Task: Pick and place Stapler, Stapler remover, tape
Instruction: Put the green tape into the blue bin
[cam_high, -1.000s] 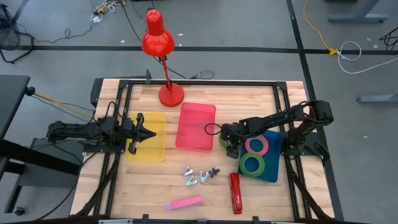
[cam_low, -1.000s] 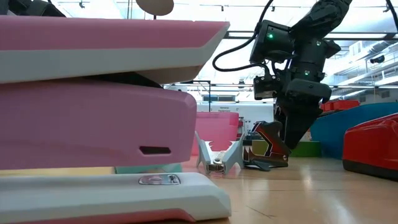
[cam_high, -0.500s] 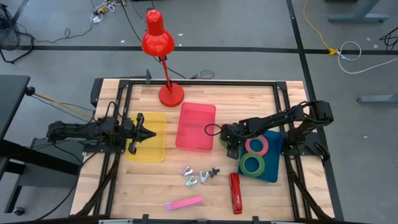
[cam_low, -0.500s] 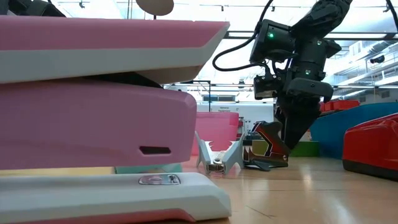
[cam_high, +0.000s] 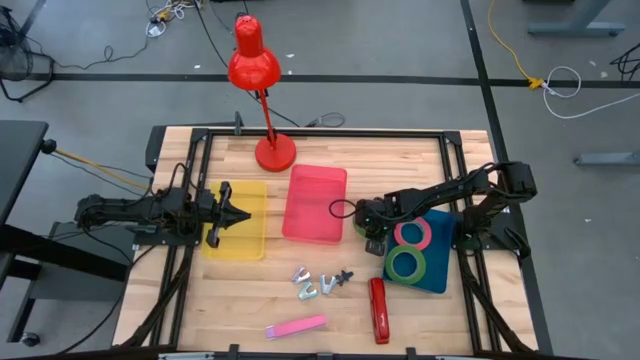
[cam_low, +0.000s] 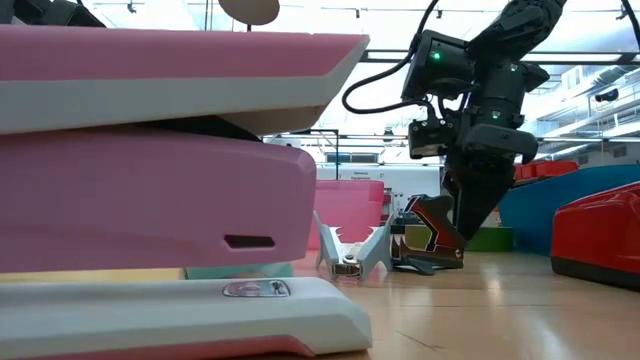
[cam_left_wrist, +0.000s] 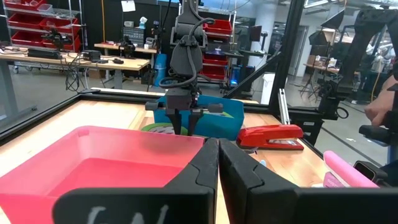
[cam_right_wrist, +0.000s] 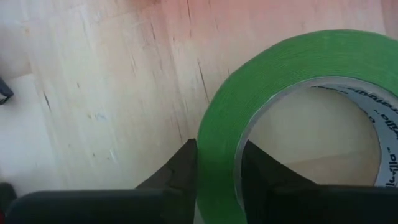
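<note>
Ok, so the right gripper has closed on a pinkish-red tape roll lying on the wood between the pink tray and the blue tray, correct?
Not quite: the roll is green, not pinkish-red. The right wrist view shows the right gripper with one finger outside and one inside the wall of a green tape roll on the bare wood. In the high view the pinkish-red roll lies in the blue tray, right of the pink tray.

The right arm reaches in across the table, wrist bent down — its gripper (cam_high: 371, 240) sits low, fingers (cam_right_wrist: 180, 171) pinched on the wall of a green tape roll (cam_right_wrist: 298, 112). The left gripper (cam_high: 236, 214) hangs level over its side, fingers together.
</note>
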